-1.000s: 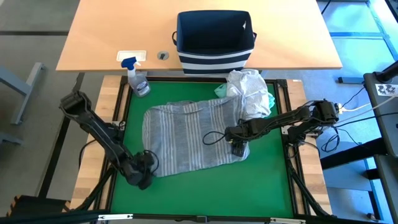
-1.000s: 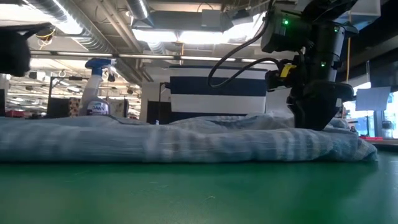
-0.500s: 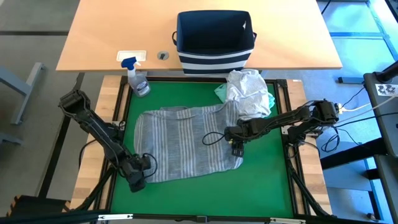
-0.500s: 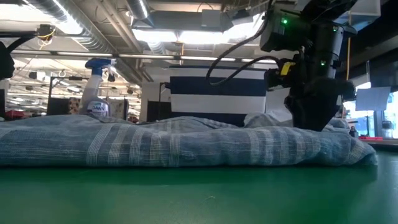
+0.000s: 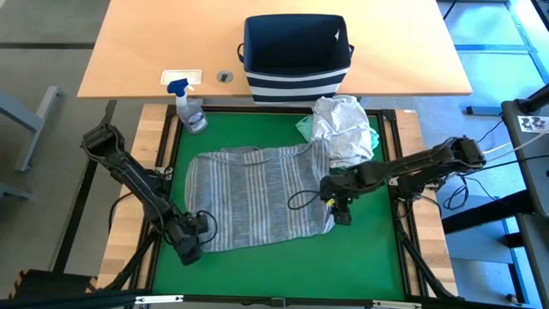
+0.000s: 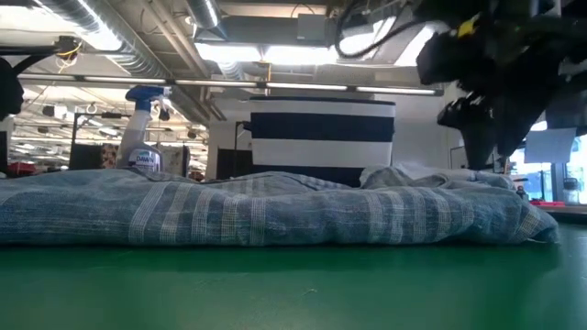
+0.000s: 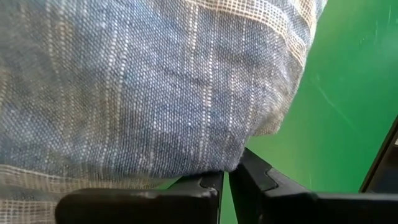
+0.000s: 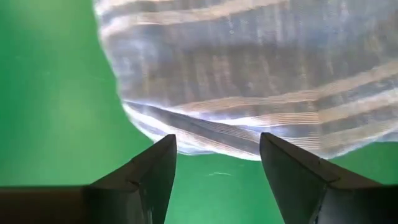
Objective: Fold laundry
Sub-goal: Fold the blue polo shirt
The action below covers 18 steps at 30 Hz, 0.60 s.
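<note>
The grey-blue striped shirt (image 5: 257,197) lies spread flat on the green mat, seen edge-on in the low view (image 6: 275,215). My left gripper (image 5: 190,246) sits at its near left corner, shut on the cloth. My right gripper (image 5: 339,210) hovers open just off the shirt's near right corner (image 8: 186,134), touching nothing. The white t-shirt (image 5: 341,124) lies crumpled at the mat's far right, on top of the mint-teal garment (image 5: 304,126), and rests against the shirt's far right end. My left gripper (image 7: 227,177) pinches the striped shirt's near left corner by its edge (image 7: 230,163) between the two shut fingers. The fingers come in low from the table's near left side. The cloth spreads away from them and lies on the mat, fairly flat.
A navy-and-white striped basket (image 5: 296,81) stands on the wooden table beyond the mat. A spray bottle (image 5: 190,110) stands at the mat's far left corner. Bare green mat (image 5: 360,257) stretches along the near edge and to the right of the shirt.
My left gripper moved a little toward the table's left edge, and the shirt slid left with it and spread out flatter. My right gripper then rose off the shirt's near right part and moved toward the right edge, leaving the cloth lying.
</note>
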Each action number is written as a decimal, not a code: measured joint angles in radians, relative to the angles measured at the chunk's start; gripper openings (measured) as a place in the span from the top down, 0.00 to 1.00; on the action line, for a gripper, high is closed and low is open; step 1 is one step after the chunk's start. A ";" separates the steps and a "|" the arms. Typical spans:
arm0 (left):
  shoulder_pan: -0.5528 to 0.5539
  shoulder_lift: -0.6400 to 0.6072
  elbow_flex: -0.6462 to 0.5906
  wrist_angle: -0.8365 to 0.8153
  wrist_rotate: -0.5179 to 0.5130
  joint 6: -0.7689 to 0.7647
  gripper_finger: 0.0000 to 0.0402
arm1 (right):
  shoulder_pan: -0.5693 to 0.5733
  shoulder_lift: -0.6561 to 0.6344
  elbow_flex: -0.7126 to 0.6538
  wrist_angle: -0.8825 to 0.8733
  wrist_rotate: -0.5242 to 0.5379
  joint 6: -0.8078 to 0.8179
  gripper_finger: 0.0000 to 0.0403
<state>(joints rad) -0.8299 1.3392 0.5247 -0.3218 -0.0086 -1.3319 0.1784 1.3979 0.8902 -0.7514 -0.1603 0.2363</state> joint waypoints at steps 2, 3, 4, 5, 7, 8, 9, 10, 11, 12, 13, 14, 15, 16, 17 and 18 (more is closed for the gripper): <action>0.000 0.000 0.000 0.000 -0.015 0.000 0.96 | 0.040 -0.002 0.000 0.023 0.000 0.022 0.42; 0.000 0.000 0.000 0.000 -0.024 0.000 0.96 | 0.066 -0.001 0.000 0.038 0.001 0.024 0.42; 0.000 0.000 0.000 0.000 -0.033 0.000 0.96 | 0.093 0.000 -0.001 0.055 0.005 0.024 0.42; 0.000 0.000 0.000 0.000 -0.040 0.000 0.96 | 0.119 0.007 -0.001 0.081 0.021 0.023 0.42; 0.000 0.000 0.000 0.001 -0.052 -0.001 0.96 | 0.168 0.019 -0.001 0.142 0.057 0.022 0.42; 0.000 0.000 0.000 0.001 -0.054 -0.003 0.96 | 0.191 0.030 -0.001 0.163 0.086 0.021 0.42; 0.000 0.000 0.000 0.002 -0.055 -0.009 0.96 | 0.210 0.039 -0.001 0.179 0.117 0.022 0.42; 0.000 0.000 0.000 0.003 -0.054 -0.018 0.96 | 0.231 0.049 -0.001 0.185 0.150 0.028 0.42; 0.000 0.000 0.000 0.003 -0.052 -0.024 0.96 | 0.249 0.063 -0.001 0.182 0.180 0.037 0.42; 0.000 0.000 0.000 0.005 -0.048 -0.027 0.96 | 0.263 0.078 -0.001 0.173 0.208 0.050 0.42; 0.000 0.000 0.000 0.006 -0.042 -0.027 0.95 | 0.275 0.094 -0.001 0.167 0.229 0.065 0.42; 0.000 0.000 0.000 0.006 -0.035 -0.027 0.95 | 0.286 0.108 -0.002 0.164 0.251 0.079 0.42; 0.000 0.000 0.000 0.008 -0.030 -0.027 0.95 | 0.296 0.118 -0.002 0.163 0.272 0.098 0.42; 0.000 0.000 0.000 0.008 -0.030 -0.027 0.95 | 0.304 0.132 -0.002 0.165 0.289 0.108 0.42; 0.000 0.000 0.000 0.008 -0.029 -0.025 0.95 | 0.308 0.144 -0.002 0.169 0.302 0.121 0.42; 0.000 0.000 0.000 0.009 -0.030 -0.022 0.95 | 0.309 0.158 -0.002 0.172 0.318 0.127 0.42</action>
<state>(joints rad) -0.8295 1.3392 0.5251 -0.3128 -0.0382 -1.3540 0.4877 1.5562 0.8886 -0.5794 0.1576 0.3630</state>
